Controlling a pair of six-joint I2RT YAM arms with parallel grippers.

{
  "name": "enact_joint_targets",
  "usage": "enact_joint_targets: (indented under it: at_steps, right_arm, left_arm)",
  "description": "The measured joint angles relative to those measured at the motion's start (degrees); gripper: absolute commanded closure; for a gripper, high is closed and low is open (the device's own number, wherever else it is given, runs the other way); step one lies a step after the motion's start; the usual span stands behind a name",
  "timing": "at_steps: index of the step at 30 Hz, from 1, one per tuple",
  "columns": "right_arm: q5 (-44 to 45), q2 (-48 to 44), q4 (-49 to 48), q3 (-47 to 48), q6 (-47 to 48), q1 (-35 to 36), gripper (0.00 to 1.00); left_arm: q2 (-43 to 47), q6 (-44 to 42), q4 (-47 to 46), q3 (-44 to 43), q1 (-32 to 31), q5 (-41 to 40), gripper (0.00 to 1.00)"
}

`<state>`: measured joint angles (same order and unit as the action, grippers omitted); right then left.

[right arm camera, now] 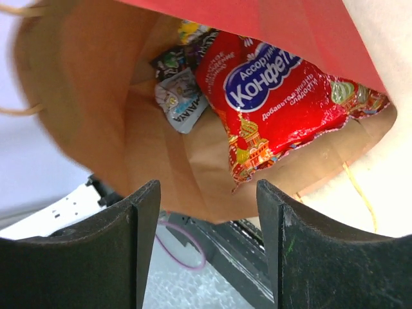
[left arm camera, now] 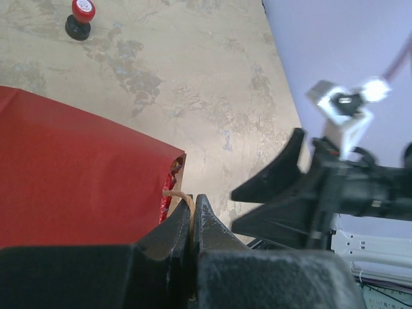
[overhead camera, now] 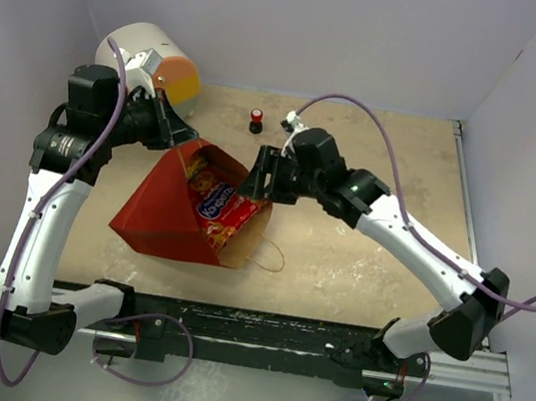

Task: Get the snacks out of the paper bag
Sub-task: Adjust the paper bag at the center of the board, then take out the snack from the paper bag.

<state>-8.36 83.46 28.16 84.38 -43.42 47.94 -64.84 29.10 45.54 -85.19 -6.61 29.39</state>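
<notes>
The paper bag [overhead camera: 160, 213], red outside and brown inside, lies tilted on the table with its mouth facing right. The big red candy bag [overhead camera: 216, 208] fills its mouth. My left gripper [overhead camera: 188, 140] is shut on the bag's twine handle [left arm camera: 182, 194] at the upper rim and holds that edge up. My right gripper [overhead camera: 257, 181] is open just in front of the mouth. In the right wrist view its jaws [right arm camera: 208, 193] stand apart below the candy bag [right arm camera: 283, 109]. Small silver, dark and yellow candy packets [right arm camera: 180, 96] lie deeper in the bag [right arm camera: 90, 109].
A white cylinder with an orange-yellow face [overhead camera: 157, 65] lies at the back left behind the left arm. A tiny red-and-black knob [overhead camera: 257, 119] stands on the table behind the bag, also in the left wrist view [left arm camera: 80, 18]. The bag's second twine handle [overhead camera: 270, 256] lies on the table.
</notes>
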Motion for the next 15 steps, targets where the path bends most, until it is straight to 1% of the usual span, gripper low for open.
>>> enact_joint_targets:
  at_steps: [2, 5, 8, 10, 11, 15]
  right_arm:
    - [0.20, 1.07, -4.00, -3.65, -2.99, 0.00, 0.36]
    - [-0.13, 1.36, -9.94, -13.00, -9.25, 0.00, 0.35]
    - [-0.13, 1.70, -15.32, -20.24, -15.39, 0.00, 0.35]
    - [-0.15, 2.75, -20.15, -23.61, -19.65, 0.02, 0.35]
    - [-0.17, 3.08, -21.11, -23.96, -20.39, 0.04, 0.35]
    - [-0.17, 6.80, -31.61, -27.21, -27.04, 0.07, 0.37]
  left_arm:
    - [-0.17, 0.00, 0.00, -0.17, 0.00, 0.15, 1.00]
    - [-0.50, 0.00, 0.04, -0.20, 0.00, 0.72, 1.00]
    - [-1.01, 0.04, 0.22, -0.22, 0.00, 1.33, 1.00]
    - [-1.38, 0.22, 0.50, -0.22, 0.00, 1.86, 1.00]
    - [-1.51, 0.33, 0.55, -0.22, 0.00, 2.08, 1.00]
    - [-1.79, 0.98, 0.70, -0.22, 0.00, 2.91, 1.00]
